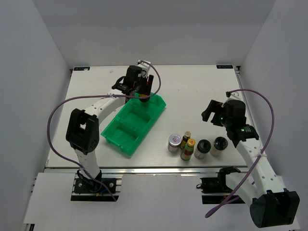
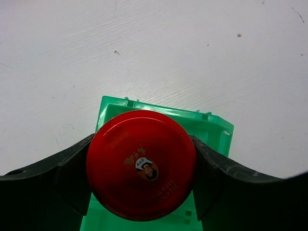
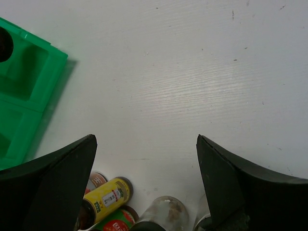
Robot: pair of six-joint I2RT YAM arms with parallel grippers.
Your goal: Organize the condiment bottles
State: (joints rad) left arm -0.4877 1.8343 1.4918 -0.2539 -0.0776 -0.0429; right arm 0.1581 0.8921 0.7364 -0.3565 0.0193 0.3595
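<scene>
left gripper (image 2: 142, 179) clamps the red-capped jar (image 2: 141, 161) above the green bin (image 2: 214, 127), at its far end, bare table (image 2: 192, 48) beyond; right gripper (image 3: 145, 154) gapes empty.

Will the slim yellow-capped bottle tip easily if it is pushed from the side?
Likely yes: the yellow-capped bottle stands upright, tall and narrow. Falling, it would probably hit the tan-capped bottle or silver-lidded jar close beside it.

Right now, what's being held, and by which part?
Left gripper holds the red-capped jar by its cap's sides, over the green bin. Right gripper: open, empty.
</scene>
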